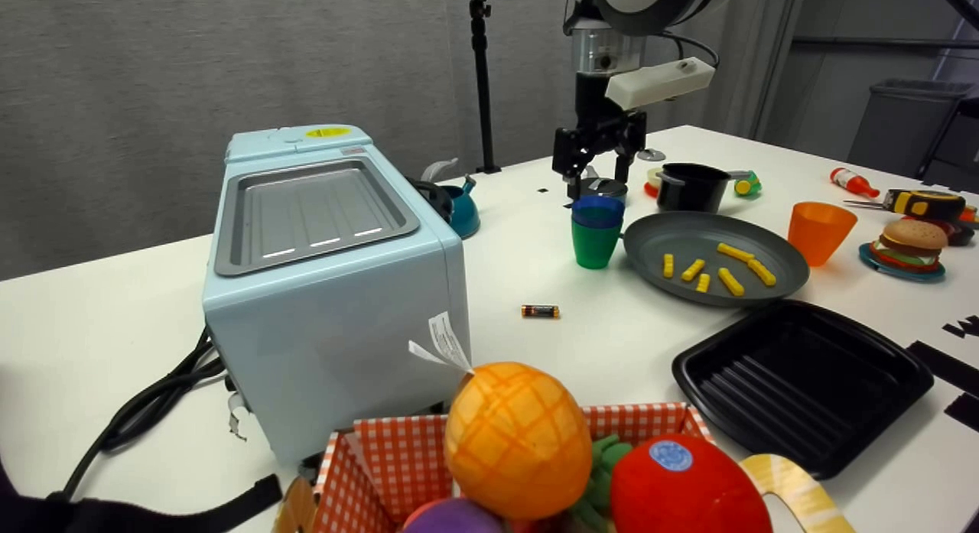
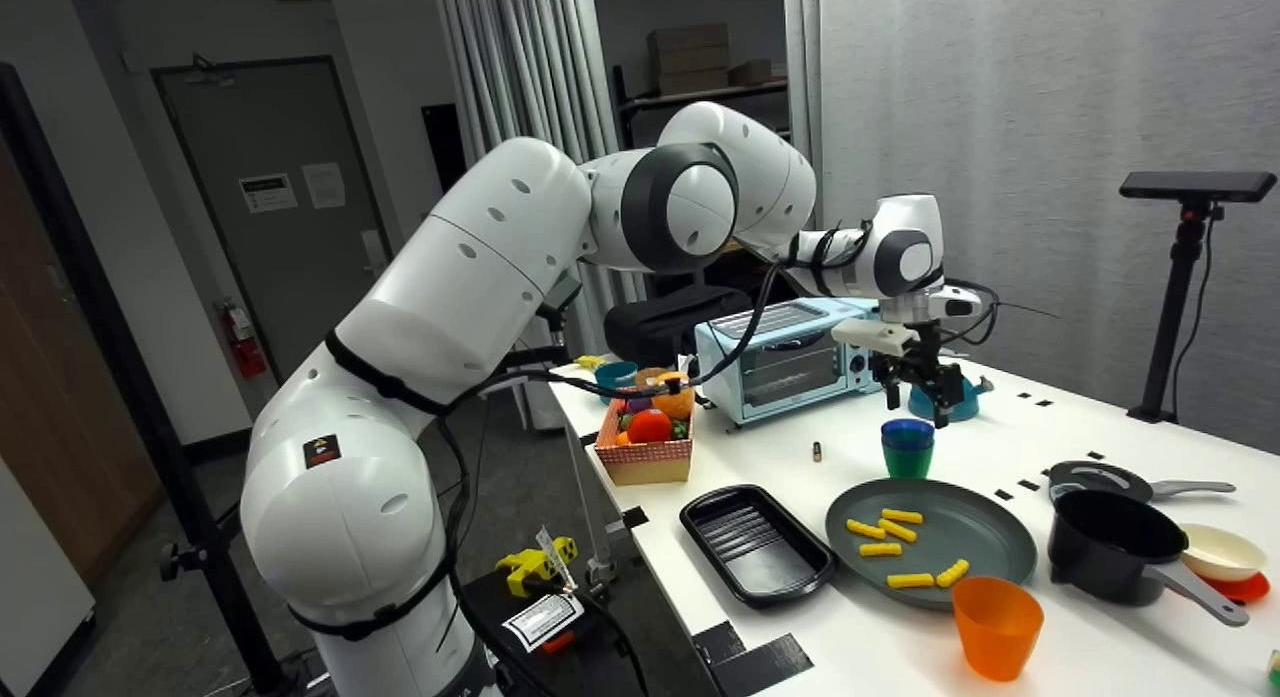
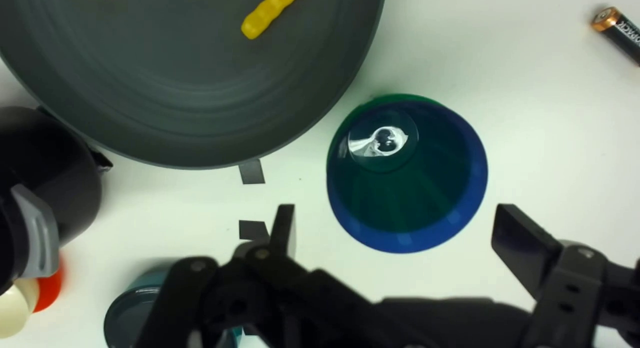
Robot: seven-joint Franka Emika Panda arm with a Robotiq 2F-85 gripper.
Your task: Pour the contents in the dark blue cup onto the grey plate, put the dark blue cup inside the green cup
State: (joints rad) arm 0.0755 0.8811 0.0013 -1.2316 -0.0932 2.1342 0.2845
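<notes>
The dark blue cup (image 1: 598, 210) (image 2: 908, 434) (image 3: 407, 238) sits upright inside the green cup (image 1: 595, 246) (image 2: 908, 464), which stands on the table beside the plate. In the wrist view the blue cup looks empty, and only a thin edge of the green cup (image 3: 400, 97) shows. The yellow pieces (image 1: 730, 282) (image 2: 880, 549) (image 3: 267, 13) lie scattered on the grey plate (image 1: 696, 227) (image 2: 985, 537) (image 3: 190, 98). My gripper (image 1: 599, 185) (image 2: 917, 409) (image 3: 397, 215) is open and empty just above the stacked cups, its fingers apart from the blue rim.
A light blue toaster oven (image 1: 336, 334) stands near the cups. A black ridged tray (image 2: 760, 547), an orange cup (image 2: 995, 627) and a black pot (image 2: 1110, 547) surround the plate. A battery (image 1: 540, 311) lies near the cups. A checkered basket (image 2: 645, 462) holds toy fruit.
</notes>
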